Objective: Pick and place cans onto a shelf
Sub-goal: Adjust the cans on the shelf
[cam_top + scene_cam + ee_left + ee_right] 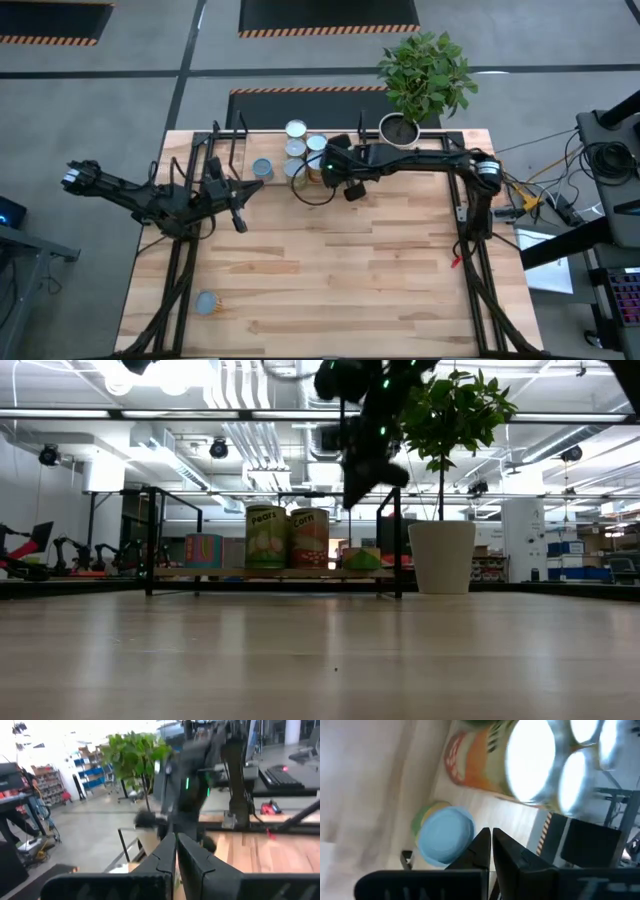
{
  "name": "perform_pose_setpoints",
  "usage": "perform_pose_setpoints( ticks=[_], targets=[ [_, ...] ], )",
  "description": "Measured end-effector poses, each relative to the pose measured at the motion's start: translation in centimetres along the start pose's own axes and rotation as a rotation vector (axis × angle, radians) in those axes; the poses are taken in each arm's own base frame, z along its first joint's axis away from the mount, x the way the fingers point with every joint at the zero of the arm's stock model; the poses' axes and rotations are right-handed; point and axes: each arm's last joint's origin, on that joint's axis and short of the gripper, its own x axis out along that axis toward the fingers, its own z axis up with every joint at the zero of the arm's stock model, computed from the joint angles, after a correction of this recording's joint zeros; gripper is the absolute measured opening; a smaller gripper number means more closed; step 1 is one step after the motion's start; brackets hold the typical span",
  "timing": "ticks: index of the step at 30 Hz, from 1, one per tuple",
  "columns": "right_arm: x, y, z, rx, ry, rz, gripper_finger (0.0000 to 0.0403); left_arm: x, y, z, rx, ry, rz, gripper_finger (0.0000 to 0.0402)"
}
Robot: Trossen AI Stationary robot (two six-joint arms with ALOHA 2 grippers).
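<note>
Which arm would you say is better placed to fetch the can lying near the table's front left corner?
The left, probably: its gripper is empty, shut and on that side of the table as the stray can, while the right gripper is up at the shelf.

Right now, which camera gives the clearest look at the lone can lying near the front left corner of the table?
The high view: the pale-blue-topped can shows whole there, alone on the table, far from the shelf. The low view and both wrist views do not show it.
</note>
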Motion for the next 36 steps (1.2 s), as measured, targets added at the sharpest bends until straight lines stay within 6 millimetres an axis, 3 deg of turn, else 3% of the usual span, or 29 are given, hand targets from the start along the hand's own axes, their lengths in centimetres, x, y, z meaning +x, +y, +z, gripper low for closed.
perform_pose_setpoints(
  ticks=[9,16,19,26,31,36],
  targets=[
    [-7.4,0.2,-0.3,0.225,-0.310,0.118,0.0009,1.9,-2.0,-2.4,0.131,0.145,-0.022,0.0000],
    [-10.8,1.9,-0.4,0.218,-0.447,0.104,0.0009,5.3,-3.2,-5.4,0.278,0.314,-0.158,0.0000],
    [-11.2,2.5,-0.5,0.222,-0.453,0.115,0.0009,7.3,-3.6,-6.7,0.298,0.419,-0.228,0.0000],
    [-10.6,3.4,-1.0,0.225,-0.431,0.121,0.0009,11.8,-3.2,-9.7,0.353,0.627,-0.156,0.0000],
    [-10.1,3.7,-1.1,0.216,-0.406,0.109,0.0009,13.5,-2.2,-12.2,0.364,0.745,-0.103,0.0000],
    [-10.0,3.8,-1.2,0.211,-0.402,0.111,0.0009,14.5,-1.3,-13.2,0.352,0.770,-0.045,0.0000]
  ],
)
